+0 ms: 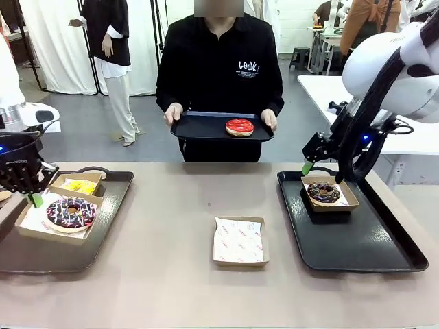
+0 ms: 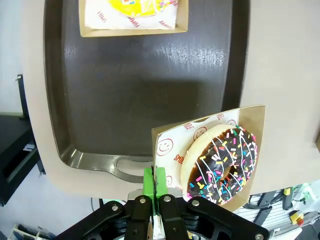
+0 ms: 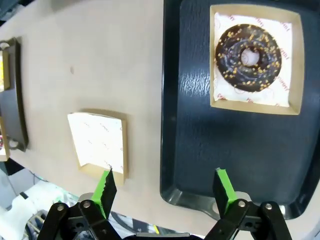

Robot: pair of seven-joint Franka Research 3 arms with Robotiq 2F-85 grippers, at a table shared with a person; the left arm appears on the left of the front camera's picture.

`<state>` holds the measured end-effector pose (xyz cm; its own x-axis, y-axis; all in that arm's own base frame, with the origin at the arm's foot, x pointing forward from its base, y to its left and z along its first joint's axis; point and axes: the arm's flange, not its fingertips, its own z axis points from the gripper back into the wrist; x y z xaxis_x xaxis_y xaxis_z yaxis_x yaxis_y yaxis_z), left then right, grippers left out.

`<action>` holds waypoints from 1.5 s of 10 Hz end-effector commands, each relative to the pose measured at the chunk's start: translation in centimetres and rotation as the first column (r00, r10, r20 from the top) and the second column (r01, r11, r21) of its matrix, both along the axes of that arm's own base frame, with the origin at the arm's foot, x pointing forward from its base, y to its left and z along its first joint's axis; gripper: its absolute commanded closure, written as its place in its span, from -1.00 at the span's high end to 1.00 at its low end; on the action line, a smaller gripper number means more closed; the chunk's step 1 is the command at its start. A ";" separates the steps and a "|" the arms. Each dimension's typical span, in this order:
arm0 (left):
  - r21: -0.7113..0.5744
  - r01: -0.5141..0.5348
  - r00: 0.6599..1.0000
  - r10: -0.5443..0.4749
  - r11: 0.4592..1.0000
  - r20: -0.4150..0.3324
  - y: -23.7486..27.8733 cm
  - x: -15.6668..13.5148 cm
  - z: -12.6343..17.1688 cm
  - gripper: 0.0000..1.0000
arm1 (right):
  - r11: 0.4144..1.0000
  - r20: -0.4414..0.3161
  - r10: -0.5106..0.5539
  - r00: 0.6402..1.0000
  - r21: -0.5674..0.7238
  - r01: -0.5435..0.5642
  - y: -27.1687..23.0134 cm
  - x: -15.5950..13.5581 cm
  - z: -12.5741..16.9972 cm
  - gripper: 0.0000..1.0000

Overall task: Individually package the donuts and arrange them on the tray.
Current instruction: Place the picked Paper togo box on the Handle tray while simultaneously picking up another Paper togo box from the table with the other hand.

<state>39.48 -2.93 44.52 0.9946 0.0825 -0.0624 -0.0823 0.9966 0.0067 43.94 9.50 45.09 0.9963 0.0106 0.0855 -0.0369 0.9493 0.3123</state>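
Note:
My left gripper (image 1: 33, 199) (image 2: 154, 182) is shut on the edge of a paper-lined cardboard box (image 2: 172, 145) holding the sprinkled donut (image 1: 71, 212) (image 2: 222, 165), over the left tray (image 1: 62, 250). The box looks tilted and lifted. Behind it, the yellow donut (image 1: 79, 186) (image 2: 140, 6) lies in its own box. Open, my right gripper (image 1: 306, 168) (image 3: 165, 185) hovers over the near-left part of the right tray (image 1: 357, 240) (image 3: 195, 125). On that tray the chocolate donut (image 1: 324, 192) (image 3: 248, 57) rests in a box. The red donut (image 1: 239, 127) lies on a tray (image 1: 199, 127) held by the person.
An empty paper-lined box (image 1: 239, 240) (image 3: 100, 142) sits on the table's middle, towards the front. The person stands at the far edge, both hands on their tray. A white table stands behind on the right.

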 end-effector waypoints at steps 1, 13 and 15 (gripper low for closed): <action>-0.009 0.001 1.000 -0.001 1.000 -0.010 1.1 0.0 -0.4 -0.98 | 1.000 -0.004 -0.013 1.000 0.000 0.013 -0.4 -0.9 -0.3 1.00; -0.019 -0.031 0.999 0.031 0.999 0.013 4.4 -0.5 -1.6 -0.98 | 0.995 -0.041 0.009 0.999 -0.097 -0.013 5.4 -1.3 -0.2 1.00; -0.012 -0.055 0.998 0.056 0.998 0.011 6.9 -0.8 -2.9 -0.98 | 0.988 -0.062 0.017 0.998 -0.152 -0.026 9.6 -2.0 -1.3 1.00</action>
